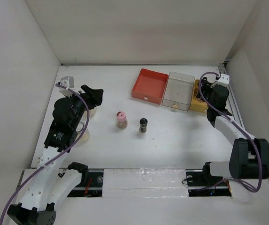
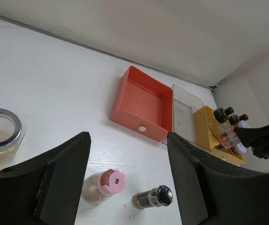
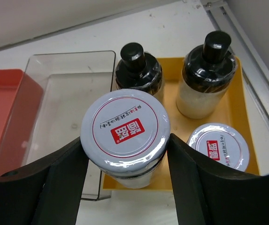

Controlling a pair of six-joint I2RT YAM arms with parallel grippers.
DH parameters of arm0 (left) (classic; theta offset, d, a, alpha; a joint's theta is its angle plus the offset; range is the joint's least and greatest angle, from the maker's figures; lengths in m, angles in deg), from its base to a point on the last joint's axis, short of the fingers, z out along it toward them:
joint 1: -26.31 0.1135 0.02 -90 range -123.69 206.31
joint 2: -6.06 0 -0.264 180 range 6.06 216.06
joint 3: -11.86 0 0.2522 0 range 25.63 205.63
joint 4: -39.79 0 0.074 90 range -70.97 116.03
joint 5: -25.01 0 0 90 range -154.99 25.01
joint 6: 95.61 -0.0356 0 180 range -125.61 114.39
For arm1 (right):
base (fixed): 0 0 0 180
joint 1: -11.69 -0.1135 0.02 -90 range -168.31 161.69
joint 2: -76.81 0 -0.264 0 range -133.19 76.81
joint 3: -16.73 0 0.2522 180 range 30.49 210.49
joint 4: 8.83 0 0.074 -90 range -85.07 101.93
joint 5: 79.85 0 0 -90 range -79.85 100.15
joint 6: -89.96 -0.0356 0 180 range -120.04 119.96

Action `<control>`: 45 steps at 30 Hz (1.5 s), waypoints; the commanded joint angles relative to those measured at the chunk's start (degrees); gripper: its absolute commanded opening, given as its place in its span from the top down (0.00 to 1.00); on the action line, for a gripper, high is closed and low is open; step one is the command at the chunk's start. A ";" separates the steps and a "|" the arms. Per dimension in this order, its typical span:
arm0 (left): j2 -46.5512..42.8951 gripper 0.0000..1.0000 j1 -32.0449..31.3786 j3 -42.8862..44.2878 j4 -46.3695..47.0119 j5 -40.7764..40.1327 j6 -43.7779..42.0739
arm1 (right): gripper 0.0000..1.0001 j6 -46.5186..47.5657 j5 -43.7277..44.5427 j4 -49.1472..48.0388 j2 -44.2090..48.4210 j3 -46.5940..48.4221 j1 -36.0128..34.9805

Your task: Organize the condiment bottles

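Held jar (image 3: 125, 129): round white lid with a red ring and a red square label, clear body; lower centre of the right wrist view, over the line where clear tray (image 3: 54, 93) meets yellow tray (image 3: 172, 70).
Right gripper (image 3: 125, 159): clamped on the held jar, one finger pressed to each side.
Left gripper (image 2: 128, 140): released, fingers spread with nothing between them.
Yellow tray contents: two black-capped jars (image 3: 135, 70), one with pale contents; a second white-lidded jar (image 3: 218, 146).
Loose jars: pink-lidded jar (image 1: 120, 118) and dark-lidded jar (image 1: 143, 125), apart at the overhead frame's centre; silver-rimmed jar (image 2: 0, 133), beige contents, just outside the left fingers.
Surface: white table (image 1: 172, 136).
Room: plain white walls (image 1: 148, 28) on three sides.
Count: three trays, red tray (image 1: 148, 84) included; at least seven jars.
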 commanded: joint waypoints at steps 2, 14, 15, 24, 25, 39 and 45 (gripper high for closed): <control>-0.23 0.39 0.34 -0.06 2.78 0.94 -0.61 | 0.49 -1.60 1.63 -10.90 -3.02 1.11 0.08; 0.30 0.39 0.34 -0.06 2.78 0.94 -0.61 | 0.46 -1.60 4.27 -10.39 -5.57 1.72 -0.01; 0.30 0.39 0.34 -0.06 2.78 0.94 -0.61 | 0.46 -1.60 4.27 -8.02 -6.18 2.42 -0.01; -0.22 0.39 0.34 -0.06 3.31 1.99 -0.08 | 0.39 -3.27 1.82 0.96 -8.29 6.04 -0.01; -0.23 0.39 0.34 -0.06 3.31 1.99 -0.08 | 0.37 -3.79 1.81 0.96 -8.29 6.03 -0.01; -1.28 0.39 0.34 -0.59 3.31 1.99 -0.08 | 0.20 -4.33 -0.47 3.16 0.74 5.50 -0.01; -1.28 0.39 0.34 -0.59 3.31 1.46 -0.08 | 0.25 -2.93 -2.66 5.79 6.46 7.95 -6.58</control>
